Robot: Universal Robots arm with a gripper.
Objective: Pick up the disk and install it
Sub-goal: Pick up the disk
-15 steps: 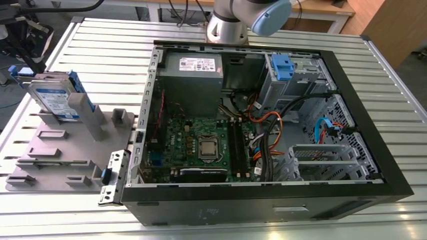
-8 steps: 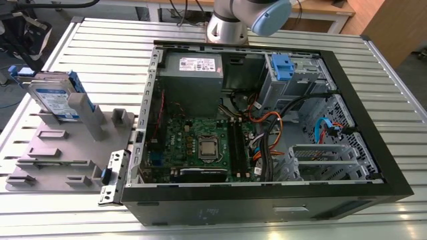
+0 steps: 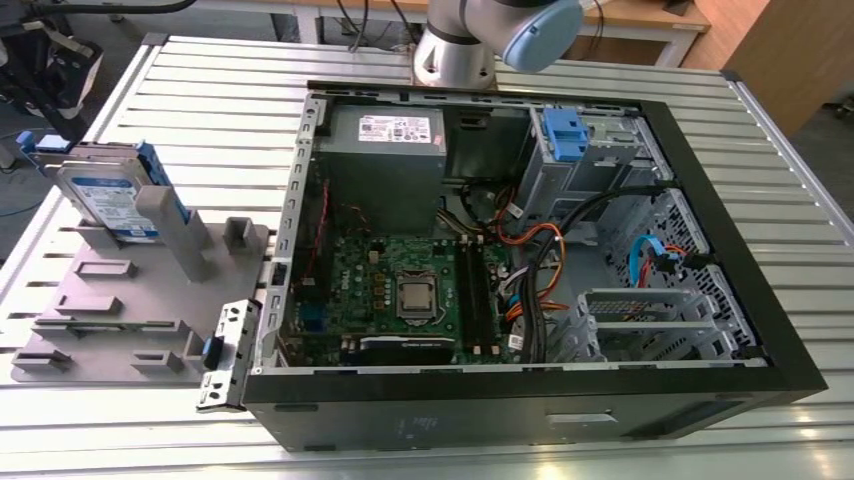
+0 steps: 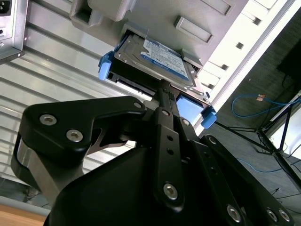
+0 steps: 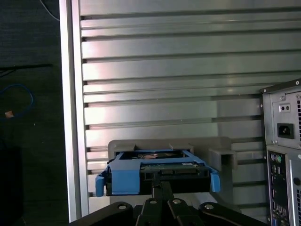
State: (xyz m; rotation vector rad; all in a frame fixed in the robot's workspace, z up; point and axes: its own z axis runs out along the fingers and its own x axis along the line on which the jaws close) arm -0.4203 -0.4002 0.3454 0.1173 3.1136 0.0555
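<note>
Slatted metal table point(image 3: 200, 90), dark floor point(image 5: 28, 141)

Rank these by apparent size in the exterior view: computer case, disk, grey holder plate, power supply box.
Largest to smallest:
1. computer case
2. grey holder plate
3. power supply box
4. disk
The last two look close; that order is unsure.

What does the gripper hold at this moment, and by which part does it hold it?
Nothing is held. The gripper is shut on nothing, and the disk stands on edge in its grey holder, right by the gripper.
</note>
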